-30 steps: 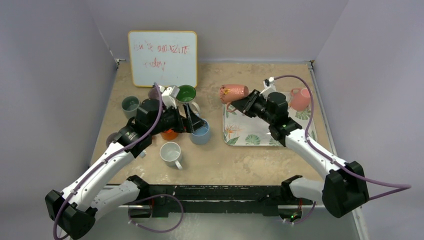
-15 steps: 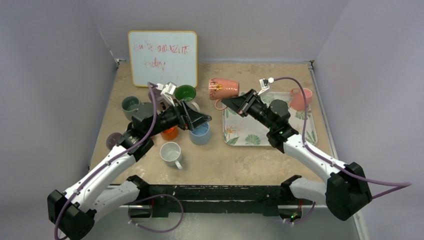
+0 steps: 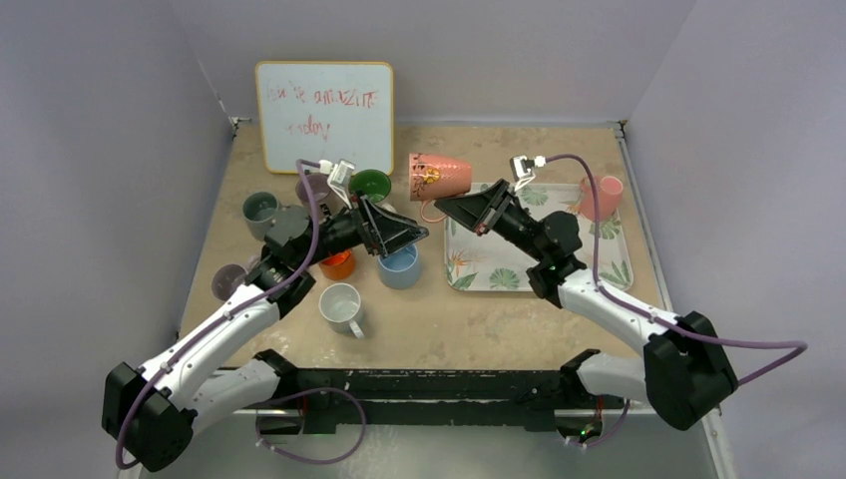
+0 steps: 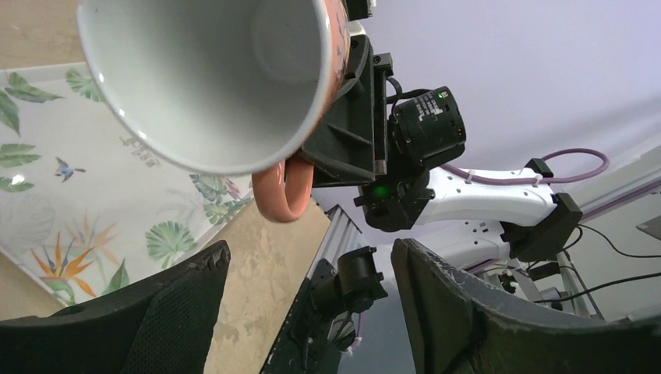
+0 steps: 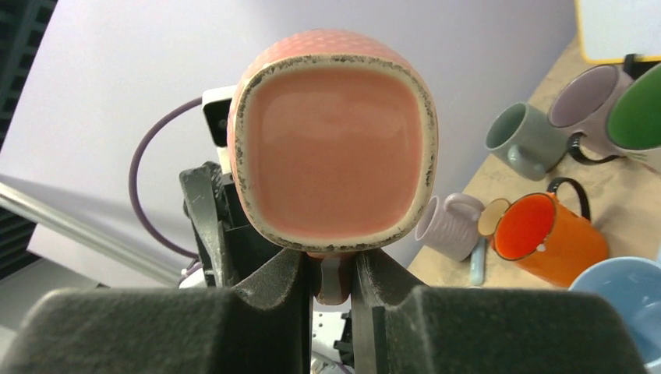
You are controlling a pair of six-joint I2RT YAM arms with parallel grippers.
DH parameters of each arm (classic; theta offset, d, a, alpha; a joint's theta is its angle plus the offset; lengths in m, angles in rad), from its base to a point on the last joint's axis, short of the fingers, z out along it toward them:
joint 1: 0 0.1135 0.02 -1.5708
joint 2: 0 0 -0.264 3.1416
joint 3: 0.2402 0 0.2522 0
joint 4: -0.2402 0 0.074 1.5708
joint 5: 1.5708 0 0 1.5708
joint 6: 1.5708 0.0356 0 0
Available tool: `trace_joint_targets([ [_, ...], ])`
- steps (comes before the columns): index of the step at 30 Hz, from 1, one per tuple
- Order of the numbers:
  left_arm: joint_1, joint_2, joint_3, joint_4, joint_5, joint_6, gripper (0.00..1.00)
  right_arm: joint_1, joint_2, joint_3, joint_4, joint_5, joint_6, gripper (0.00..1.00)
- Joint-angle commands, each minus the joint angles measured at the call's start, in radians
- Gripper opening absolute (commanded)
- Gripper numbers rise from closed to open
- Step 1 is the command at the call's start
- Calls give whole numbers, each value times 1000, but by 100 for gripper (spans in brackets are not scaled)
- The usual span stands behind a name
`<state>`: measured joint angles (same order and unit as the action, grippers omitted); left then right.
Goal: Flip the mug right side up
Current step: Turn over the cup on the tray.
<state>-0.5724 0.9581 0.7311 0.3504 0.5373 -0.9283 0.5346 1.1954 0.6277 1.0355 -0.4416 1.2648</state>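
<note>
The salmon-pink mug point(image 3: 439, 175) with a gold pattern hangs on its side in the air between the two arms, its mouth to the left. My right gripper point(image 3: 446, 204) is shut on its handle point(image 5: 334, 280); the right wrist view faces the mug's base point(image 5: 331, 167). My left gripper point(image 3: 414, 236) is open and empty, raised just below and left of the mug. In the left wrist view the mug's white inside point(image 4: 203, 70) and its handle point(image 4: 282, 189) fill the top, above and apart from my fingers point(image 4: 179, 300).
A leaf-patterned tray point(image 3: 504, 271) lies at the right with a pink mug point(image 3: 602, 196) at its far corner. Several mugs stand at the left: blue point(image 3: 399, 265), white point(image 3: 341, 306), orange point(image 3: 338, 265), green point(image 3: 370, 186), grey point(image 3: 260, 210). A whiteboard point(image 3: 323, 115) leans at the back.
My right gripper has lifted the pink mug off the tray and carried it left and up. My left gripper has risen from the blue mug toward the pink mug's mouth.
</note>
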Motion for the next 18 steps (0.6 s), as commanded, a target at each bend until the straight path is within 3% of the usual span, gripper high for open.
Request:
trace_joint_targets([
  [1,-1,34,-3,154,43,-31,74,24,19,38,217,-50,47,0],
  [7,-1,82,6,228,59,-65,67,51,52,40,260,-57,51,0],
  [11,-2,94,-8,290,72,-91,54,65,74,46,279,-60,50,0],
  [18,-2,96,0,304,84,-108,44,86,116,77,299,-95,49,0],
])
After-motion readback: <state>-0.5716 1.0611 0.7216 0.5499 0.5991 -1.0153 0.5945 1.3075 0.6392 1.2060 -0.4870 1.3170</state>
